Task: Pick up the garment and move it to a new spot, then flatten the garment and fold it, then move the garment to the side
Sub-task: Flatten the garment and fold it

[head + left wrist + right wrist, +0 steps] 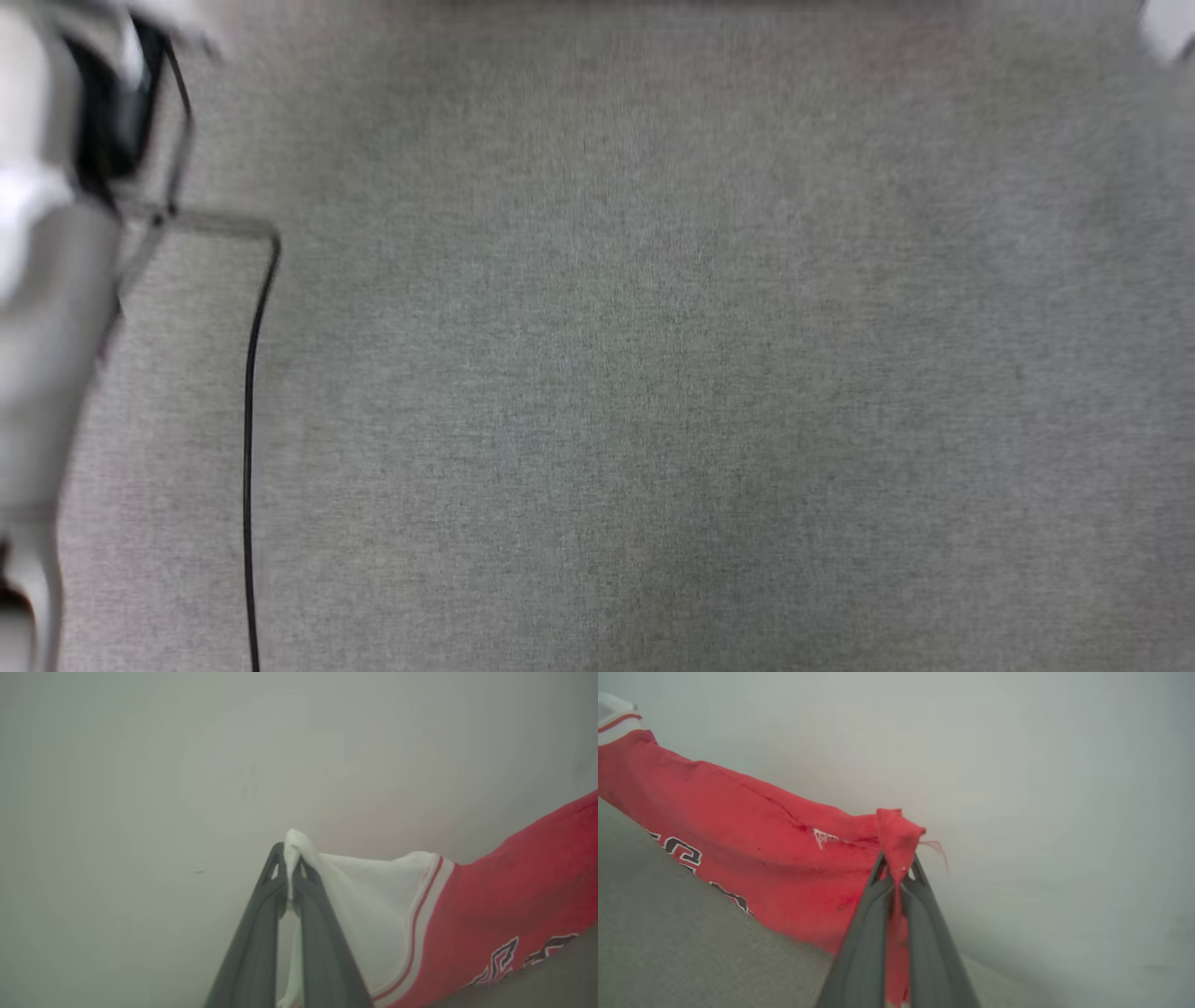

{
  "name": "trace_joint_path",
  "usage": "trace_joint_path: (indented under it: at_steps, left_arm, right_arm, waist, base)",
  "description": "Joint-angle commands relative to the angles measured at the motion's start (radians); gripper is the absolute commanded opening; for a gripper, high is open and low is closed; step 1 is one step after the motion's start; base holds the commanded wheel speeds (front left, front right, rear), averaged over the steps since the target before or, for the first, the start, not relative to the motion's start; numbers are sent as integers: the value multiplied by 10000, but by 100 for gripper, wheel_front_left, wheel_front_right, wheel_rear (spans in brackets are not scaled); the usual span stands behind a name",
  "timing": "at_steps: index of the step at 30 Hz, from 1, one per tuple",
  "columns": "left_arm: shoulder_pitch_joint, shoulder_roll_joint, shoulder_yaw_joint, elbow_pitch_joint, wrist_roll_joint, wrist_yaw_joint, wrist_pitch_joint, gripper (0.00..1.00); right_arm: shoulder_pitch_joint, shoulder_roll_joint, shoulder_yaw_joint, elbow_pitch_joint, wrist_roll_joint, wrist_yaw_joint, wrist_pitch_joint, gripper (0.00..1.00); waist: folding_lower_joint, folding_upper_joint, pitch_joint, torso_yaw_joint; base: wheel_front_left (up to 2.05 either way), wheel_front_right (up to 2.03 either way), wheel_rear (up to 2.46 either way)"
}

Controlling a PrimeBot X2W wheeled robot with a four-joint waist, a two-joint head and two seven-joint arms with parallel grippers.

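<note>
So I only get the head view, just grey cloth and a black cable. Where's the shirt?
Observer: The red jersey T-shirt with white short sleeves is held up; the left jaws are shut on its white sleeve.
Visitor: And the other arm?
Observer: The right jaws are shut on a red hem corner, beside a small white logo.
Visitor: Crumpled?
Observer: No, it spans between both grips, with its black white-outlined print showing.

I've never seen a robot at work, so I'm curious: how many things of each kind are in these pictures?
Red and white garment: 1
Grippers: 2, the left gripper and the right gripper, each shut on the garment
Black cable: 1
Total: 4
</note>
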Motion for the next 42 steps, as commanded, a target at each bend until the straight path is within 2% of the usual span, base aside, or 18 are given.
trace_joint_path:
  at_steps: [1,10,22,29,34,42]
  left_arm:
    - [485,52,55,-246,-106,150,13,0]
    - [4819,359,100,-2492,-868,1364,473,0]
    - [9535,490,-390,-3994,-1801,2354,1030,0]
    - [11517,327,-594,-4270,-2472,2641,1128,0]
    - [12832,425,-581,-4584,-3076,2856,1382,0]
    - [14172,701,-812,-5292,-3857,2883,2222,0]
  right_arm:
    - [402,-70,95,-82,95,-15,-66,0]
    - [3341,-553,654,-786,673,-15,-307,0]
    - [7136,-855,664,-1282,1060,-15,-426,0]
    - [9086,-936,248,-1356,1165,-15,-456,0]
    - [10319,-1120,-24,-1674,1157,-15,-305,0]
    - [12135,-1416,-947,-2512,1208,-15,3,0]
  waist:
    - [0,0,-326,11]
    - [0,0,-1623,141]
    - [0,0,-3257,171]
    - [0,0,-4016,183]
    - [0,0,-4442,125]
    - [0,0,-4728,217]
  base:
    - [0,0,0]
    - [0,0,0]
    - [0,0,0]
    - [0,0,0]
    - [0,0,0]
    - [0,0,0]
